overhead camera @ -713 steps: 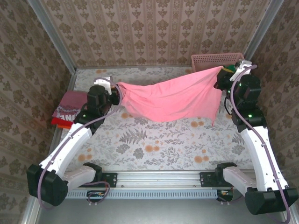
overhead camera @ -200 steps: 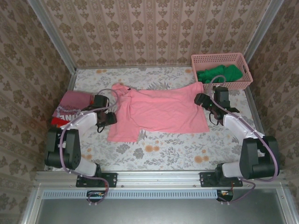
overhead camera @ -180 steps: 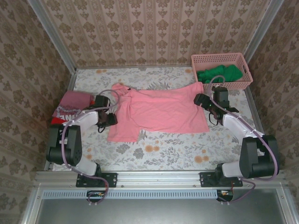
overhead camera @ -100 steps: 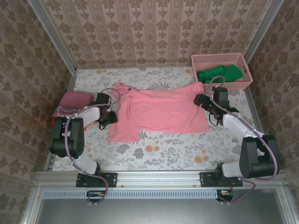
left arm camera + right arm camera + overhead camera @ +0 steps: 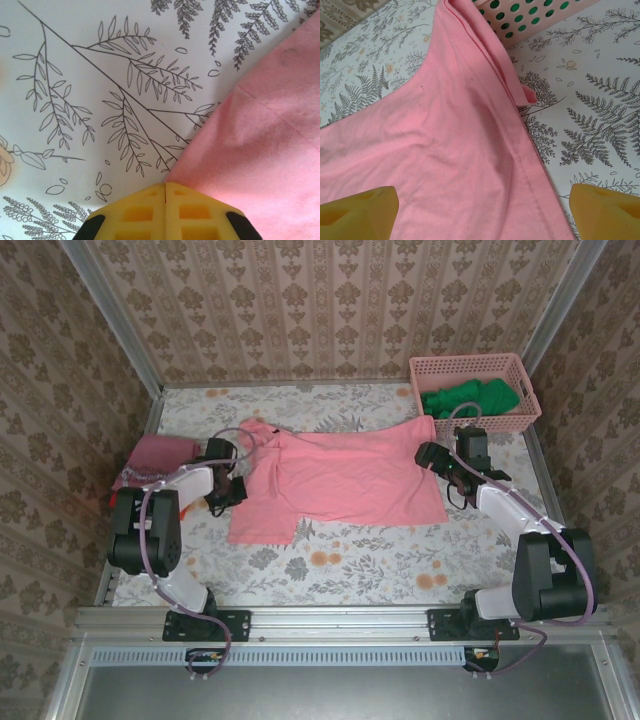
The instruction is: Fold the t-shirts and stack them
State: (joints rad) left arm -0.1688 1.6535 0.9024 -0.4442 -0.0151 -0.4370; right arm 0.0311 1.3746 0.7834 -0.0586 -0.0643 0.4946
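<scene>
Since earlier frames: salmon-pink shirt (image 5: 340, 480) no longer hung between arms, now flat on bench (image 5: 350, 555); left claw (image 5: 228, 487) has closed at its left edge.
Top view: right claw (image 5: 433, 456) at shirt's right edge, near basket (image 5: 465, 364); dusty-red shirt (image 5: 155, 455) folded far left.
Left wrist: left claw (image 5: 165, 189) clenched, tips meeting at shirt (image 5: 260, 150) edge; fabric pinched or not, cannot tell.
Right wrist: right claw (image 5: 482, 212) released, spread wide over shirt (image 5: 445, 140) hem; basket (image 5: 520, 20) corner just beside shirt.

The flower-printed table (image 5: 330, 560) carries a pink shirt (image 5: 340, 480) spread flat mid-table. At its left edge lie folded shirts (image 5: 150, 465), a basket (image 5: 465, 368) in the far right corner.
</scene>
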